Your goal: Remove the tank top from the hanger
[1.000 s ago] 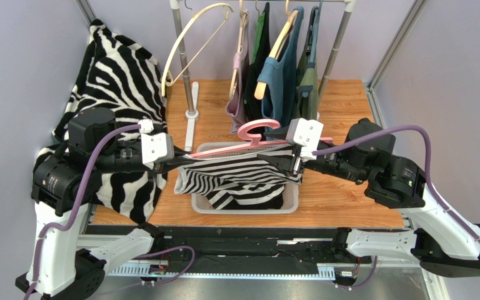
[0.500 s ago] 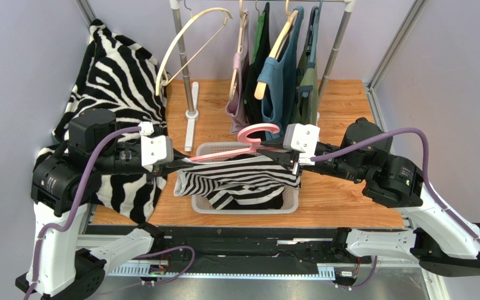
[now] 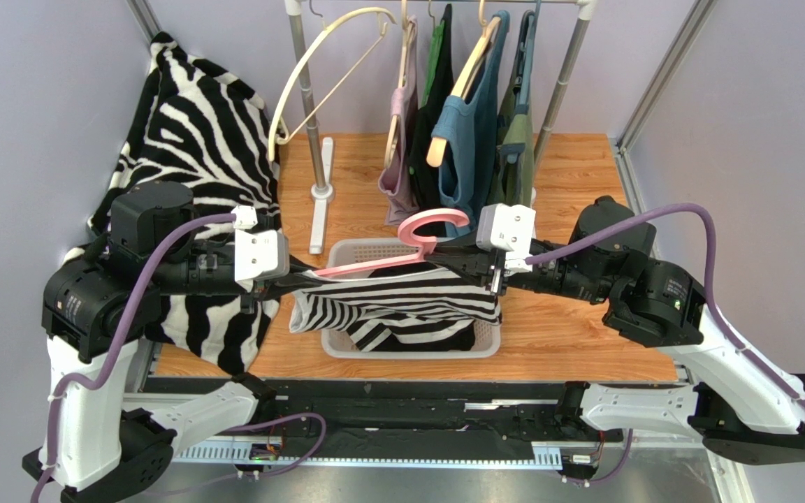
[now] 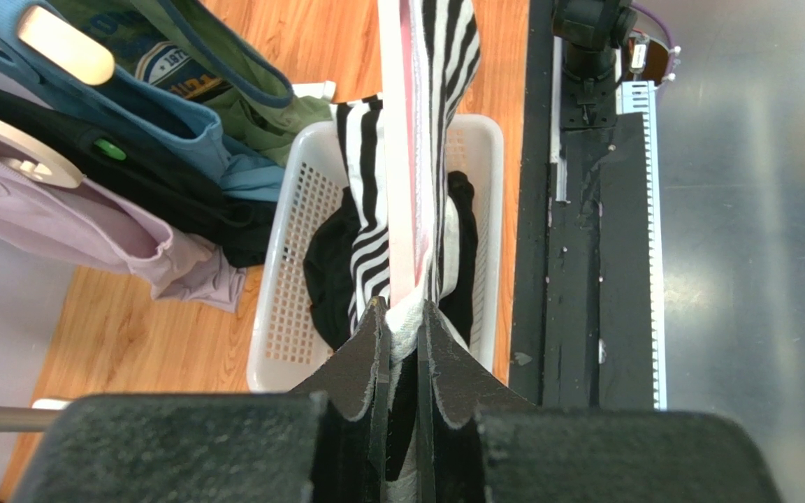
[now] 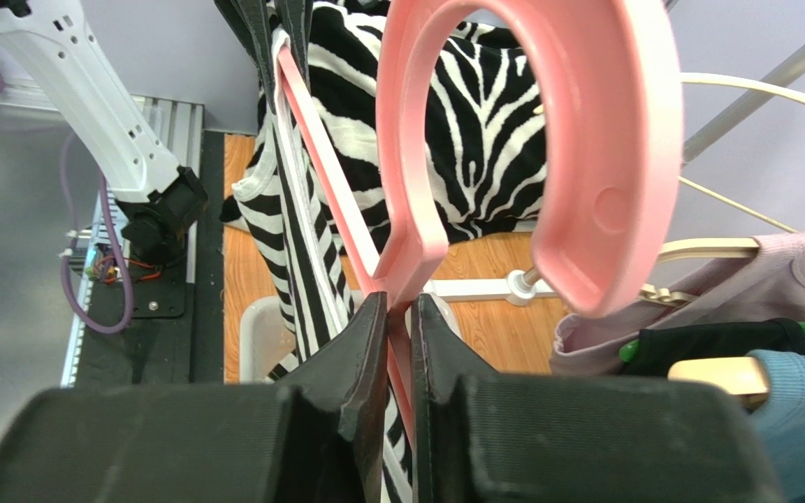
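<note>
Tank top: the black-and-white striped tank top [image 3: 396,304] is hanging over the pink hanger [image 3: 433,225]. It is spanning the gap between the two grippers, above the basket.
Lower hem: it is sagging in folds down into the white mesh basket [image 3: 491,341], onto dark cloth already lying there.
Hanger: it is lying roughly level with its left end a little lower. Its hook is curling upward at the middle, clear of the fabric.
Left gripper: the left gripper [image 4: 401,314] is pinching the left end of the garment. Its fingers are drawn almost together with a pale fold of the tank top squeezed between the tips. In the left wrist view the pink bar and striped cloth are running straight away from the jaws. Whether the bar itself is also inside the pinch I cannot tell.
Right gripper: the right gripper [image 5: 398,306] is clamping the pink bar on the hook's right side, with only a narrow slit between the fingers and pink plastic filling it. In the right wrist view the striped cloth is passing just beside one finger, outside the grip.
Basket: it is sitting on the wooden table [image 3: 575,178], directly under the garment.
Behind: a clothes rail [image 3: 307,105] is carrying several hung tops and one bare cream hanger [image 3: 323,73].
Left side: a large zebra-print cloth [image 3: 197,126] is draping down beside the left arm.
</note>
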You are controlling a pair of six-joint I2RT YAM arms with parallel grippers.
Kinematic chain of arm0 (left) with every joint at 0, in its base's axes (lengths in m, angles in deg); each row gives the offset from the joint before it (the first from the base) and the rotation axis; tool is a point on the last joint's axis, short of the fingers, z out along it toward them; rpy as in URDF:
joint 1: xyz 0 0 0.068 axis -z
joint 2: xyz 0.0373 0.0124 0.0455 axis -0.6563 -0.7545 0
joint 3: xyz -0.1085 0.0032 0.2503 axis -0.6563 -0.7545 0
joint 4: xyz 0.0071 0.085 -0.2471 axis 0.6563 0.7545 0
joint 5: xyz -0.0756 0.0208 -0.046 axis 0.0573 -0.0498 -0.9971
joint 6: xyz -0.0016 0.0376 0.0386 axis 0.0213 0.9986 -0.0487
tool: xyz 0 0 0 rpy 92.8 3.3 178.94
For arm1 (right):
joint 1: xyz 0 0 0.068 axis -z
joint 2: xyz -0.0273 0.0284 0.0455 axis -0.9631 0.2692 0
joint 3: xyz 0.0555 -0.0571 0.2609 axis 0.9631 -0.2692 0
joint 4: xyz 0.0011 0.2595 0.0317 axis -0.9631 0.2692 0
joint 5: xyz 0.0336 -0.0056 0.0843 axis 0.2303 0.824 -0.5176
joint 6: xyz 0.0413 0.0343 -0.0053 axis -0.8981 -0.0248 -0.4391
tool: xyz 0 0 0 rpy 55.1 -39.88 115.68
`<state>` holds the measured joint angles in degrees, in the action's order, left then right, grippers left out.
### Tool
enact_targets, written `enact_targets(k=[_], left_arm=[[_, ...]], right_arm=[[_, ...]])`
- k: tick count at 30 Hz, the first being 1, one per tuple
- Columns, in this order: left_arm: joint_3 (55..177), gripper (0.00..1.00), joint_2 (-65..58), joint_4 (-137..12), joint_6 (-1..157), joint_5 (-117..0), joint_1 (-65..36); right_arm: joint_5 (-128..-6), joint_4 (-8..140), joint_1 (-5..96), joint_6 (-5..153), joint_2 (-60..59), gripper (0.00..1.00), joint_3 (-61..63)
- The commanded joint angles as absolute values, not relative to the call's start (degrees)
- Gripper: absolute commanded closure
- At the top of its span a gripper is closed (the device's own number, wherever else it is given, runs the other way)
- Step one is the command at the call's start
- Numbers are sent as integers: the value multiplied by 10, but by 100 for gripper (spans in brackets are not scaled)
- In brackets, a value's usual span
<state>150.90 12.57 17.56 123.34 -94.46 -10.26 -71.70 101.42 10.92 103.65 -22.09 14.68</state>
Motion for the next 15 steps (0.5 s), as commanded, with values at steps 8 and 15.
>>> enact_targets(k=[8,15], left_arm=[[1532,100,93,115,1207,-996,-64],[1547,99,69,108,1203,-1000,-47]], right_arm=[[-792,904,106,964,-188,95,142],[-810,890,107,942,-167,97,145]])
